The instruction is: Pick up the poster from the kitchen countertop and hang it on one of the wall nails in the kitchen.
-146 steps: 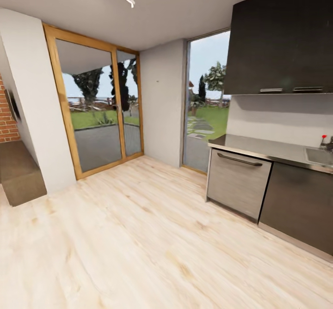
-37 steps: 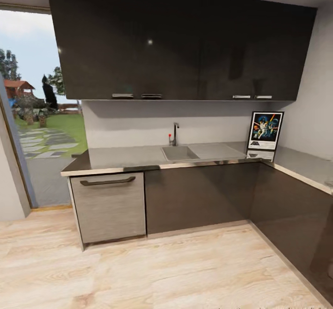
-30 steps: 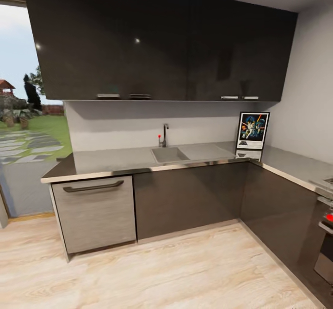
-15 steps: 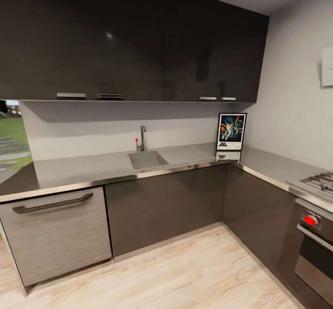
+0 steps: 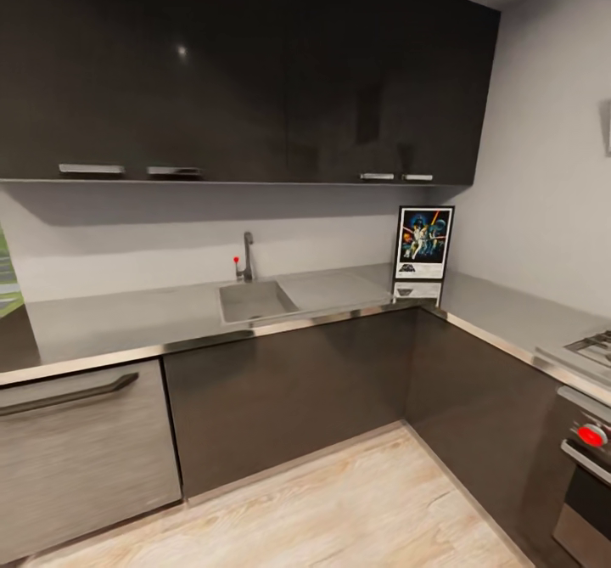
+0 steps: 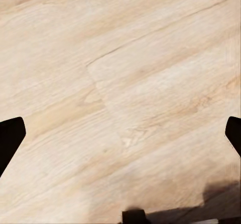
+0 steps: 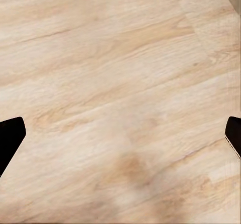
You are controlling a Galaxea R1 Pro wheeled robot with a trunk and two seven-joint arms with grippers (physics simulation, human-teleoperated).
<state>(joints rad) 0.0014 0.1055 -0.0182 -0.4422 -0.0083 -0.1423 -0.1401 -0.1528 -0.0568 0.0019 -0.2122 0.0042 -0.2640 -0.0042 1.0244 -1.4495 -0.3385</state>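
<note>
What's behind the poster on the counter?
The poster stands upright in the inner corner of the kitchen countertop, with pale grey wall behind it. The wall patch directly behind is covered; whether it leans or touches is unclear.

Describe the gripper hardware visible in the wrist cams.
Little shows. The left gripper appears as two black finger tips at the frame edges, plain, no markings or cables, plus a small dark stub at the bottom edge. The right gripper looks the same: two plain black finger tips.

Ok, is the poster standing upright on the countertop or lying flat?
Upright. The poster stands on its bottom edge in the corner of the kitchen countertop, its face toward the room, reflection just below it.
</note>
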